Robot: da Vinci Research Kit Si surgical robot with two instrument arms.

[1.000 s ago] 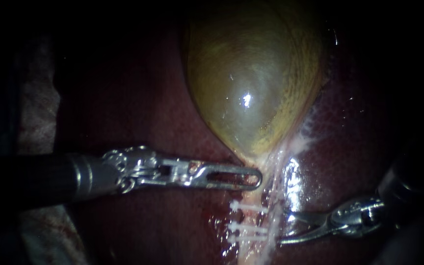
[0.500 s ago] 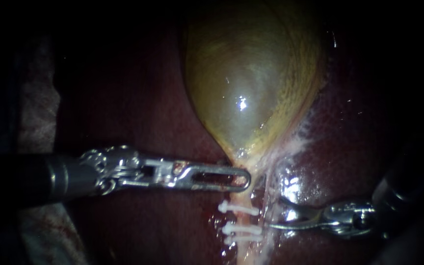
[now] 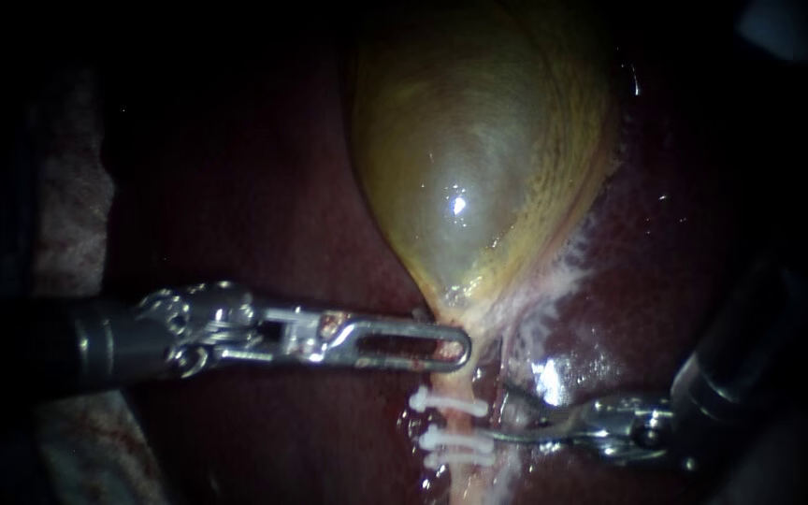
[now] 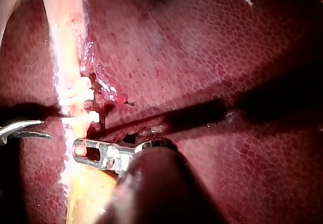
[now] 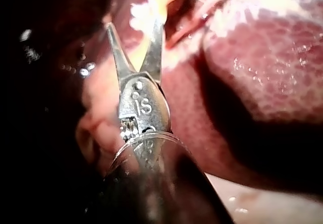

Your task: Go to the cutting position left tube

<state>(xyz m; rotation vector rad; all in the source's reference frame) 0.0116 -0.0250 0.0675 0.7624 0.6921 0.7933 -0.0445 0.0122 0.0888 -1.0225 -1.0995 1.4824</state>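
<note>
Between blades of right instrument (image 3: 496, 411): clear gap, nothing held, jaws spread wide. Just ahead of blade tips: left tube (image 3: 457, 421), pale, crossed by three white clips (image 3: 448, 403). Lower blade tip level with middle clip, contact not clear. Beyond tube, on far side: left instrument (image 3: 460, 344), tip against gallbladder (image 3: 479, 168) neck where tube begins; grip there not discernible. Dark red liver (image 3: 264, 206) under and around all.

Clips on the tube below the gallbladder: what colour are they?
The clips are white, across the pale tube; the endoscope view shows them best.
</note>
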